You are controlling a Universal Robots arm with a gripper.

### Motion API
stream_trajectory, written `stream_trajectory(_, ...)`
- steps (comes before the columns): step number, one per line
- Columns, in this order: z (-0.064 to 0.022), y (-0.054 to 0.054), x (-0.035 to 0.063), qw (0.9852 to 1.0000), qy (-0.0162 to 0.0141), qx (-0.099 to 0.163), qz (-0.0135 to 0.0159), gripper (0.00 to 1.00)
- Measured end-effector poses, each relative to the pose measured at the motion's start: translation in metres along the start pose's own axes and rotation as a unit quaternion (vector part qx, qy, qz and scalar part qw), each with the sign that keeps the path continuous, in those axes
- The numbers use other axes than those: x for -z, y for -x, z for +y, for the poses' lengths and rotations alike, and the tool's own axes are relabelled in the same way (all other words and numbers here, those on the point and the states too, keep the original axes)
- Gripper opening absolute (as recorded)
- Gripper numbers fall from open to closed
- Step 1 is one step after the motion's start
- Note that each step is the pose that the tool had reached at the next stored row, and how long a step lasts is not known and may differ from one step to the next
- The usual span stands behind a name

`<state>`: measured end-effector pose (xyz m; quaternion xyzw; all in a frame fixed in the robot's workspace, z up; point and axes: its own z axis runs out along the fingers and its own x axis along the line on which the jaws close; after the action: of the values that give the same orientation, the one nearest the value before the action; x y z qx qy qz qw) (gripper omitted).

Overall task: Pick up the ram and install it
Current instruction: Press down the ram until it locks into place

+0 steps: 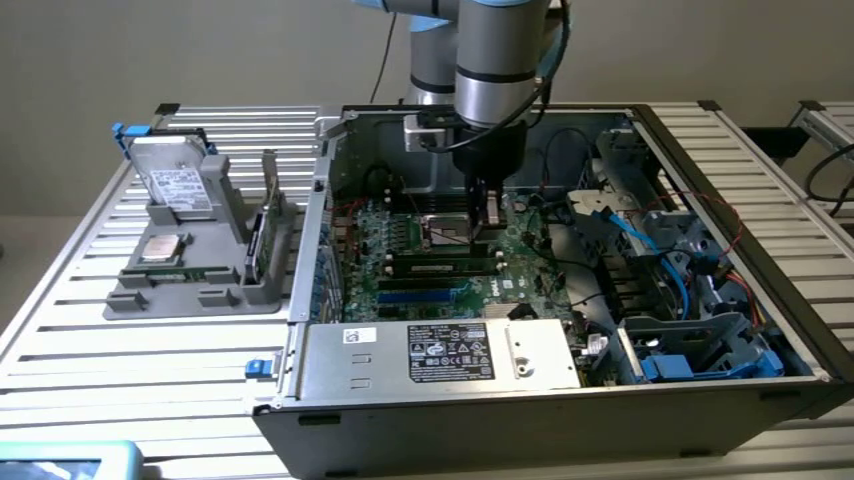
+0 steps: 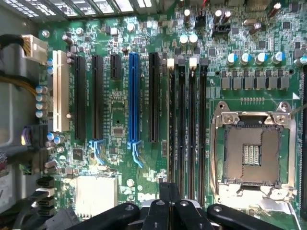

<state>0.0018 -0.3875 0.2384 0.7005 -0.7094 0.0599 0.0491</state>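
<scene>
The ram [image 1: 430,268] stands edge-up in a memory slot on the green motherboard [image 1: 400,235] inside the open computer case. In the wrist view the ram [image 2: 171,124] is a thin strip running along a slot on the CPU socket's side of the memory slots. My gripper [image 1: 487,228] hangs straight down over the board, above the end of the memory slots beside the CPU socket [image 1: 447,232]. Its black fingers [image 2: 158,215] are pressed together, so my gripper [image 2: 169,203] is shut and sits in line with the ram's near end. Whether the tips touch the stick is hidden.
The other memory slots [image 2: 193,124] and the CPU socket [image 2: 252,153] lie beside the ram. A power supply [image 1: 441,352] fills the case front, and cables [image 1: 641,260] crowd the exterior view's right. A grey tray [image 1: 200,292] outside holds a hard drive [image 1: 171,180] and an expansion card [image 1: 271,240].
</scene>
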Motion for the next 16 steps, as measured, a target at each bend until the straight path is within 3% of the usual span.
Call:
stream_trajectory(3, 0.0133, -0.001, 0.0083, 1.0, 0.0, 0.0, 0.0, 0.11)
stream_trajectory(6, 0.027, -0.002, 0.0094, 1.0, 0.0, 0.0, -0.0002, 0.11)
stream_trajectory(10, 0.0303, -0.002, 0.0091, 1.0, -0.0004, 0.0, -0.0006, 0.11)
stream_trajectory(13, 0.0423, -0.003, 0.0092, 1.0, -0.0008, 0.0, -0.0009, 0.11)
stream_trajectory(16, 0.0466, -0.002, 0.008, 1.0, 0.0008, 0.0, -0.001, 0.11)
